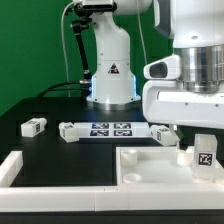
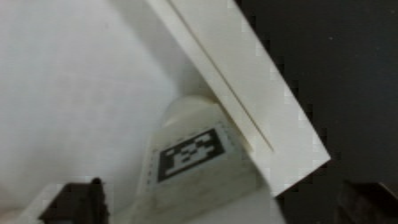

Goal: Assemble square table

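The white square tabletop lies at the front on the exterior view's right, and it fills much of the wrist view. A short white leg with a black-and-white tag stands at the tabletop's near right corner. In the wrist view this leg sits against the tabletop's edge. My gripper hangs right above it. Its dark fingertips stand wide apart on either side of the leg, not touching it, so my gripper is open. Three more tagged legs lie on the black table: one, another and a third.
The marker board lies flat in front of the robot base. A low white border bar runs along the front at the exterior view's left. A green wall stands behind.
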Available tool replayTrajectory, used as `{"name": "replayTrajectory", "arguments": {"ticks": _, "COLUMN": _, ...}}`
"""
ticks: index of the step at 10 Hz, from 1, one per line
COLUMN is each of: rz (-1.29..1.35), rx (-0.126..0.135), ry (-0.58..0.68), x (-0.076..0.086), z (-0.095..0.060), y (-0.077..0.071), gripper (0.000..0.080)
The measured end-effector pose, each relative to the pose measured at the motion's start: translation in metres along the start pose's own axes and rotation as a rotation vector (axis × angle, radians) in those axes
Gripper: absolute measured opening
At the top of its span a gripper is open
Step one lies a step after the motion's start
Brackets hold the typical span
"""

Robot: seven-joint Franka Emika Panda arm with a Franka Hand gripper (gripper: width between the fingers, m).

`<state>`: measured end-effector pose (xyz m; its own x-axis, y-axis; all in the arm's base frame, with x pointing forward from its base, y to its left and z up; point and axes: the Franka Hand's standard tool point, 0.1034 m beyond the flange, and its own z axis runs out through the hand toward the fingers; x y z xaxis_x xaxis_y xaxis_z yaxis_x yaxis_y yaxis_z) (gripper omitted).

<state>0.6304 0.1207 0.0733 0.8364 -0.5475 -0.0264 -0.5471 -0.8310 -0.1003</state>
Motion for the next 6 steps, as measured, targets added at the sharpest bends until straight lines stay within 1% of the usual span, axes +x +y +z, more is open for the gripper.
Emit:
{"name": "replayTrajectory", "arguments": {"ticks": 1, "rz": 0.026, "rx": 0.0, "ry": 0.0, "x": -0.0004, "z": 0.0001, "y": -0.0005, "gripper": 0.0622}}
{"name": "replayTrajectory", "arguments": {"ticks": 2, "rz": 0.02, "rx": -0.001, "ry": 0.0, "x": -0.0003, "z": 0.0003, "y": -0.0002, "gripper": 0.0622}}
{"name": "replayTrajectory", "arguments": {"ticks": 3, "rz": 0.044, "rx": 0.0, "ry": -0.001, "x": -0.0006, "z": 0.0005, "y": -0.0004, "gripper": 0.0443}}
{"name": "replayTrajectory", "arguments": {"ticks": 4, "rz": 0.117, "rx": 0.0, "ry": -0.001, "x": -0.0007, "z": 0.0005, "y": -0.0004, "gripper": 0.0292}}
{"name": "replayTrajectory", "arguments": {"ticks": 6, "rz": 0.227, "rx": 0.001, "ry": -0.002, "x": -0.0008, "z": 0.0006, "y": -0.0005, "gripper": 0.0293}}
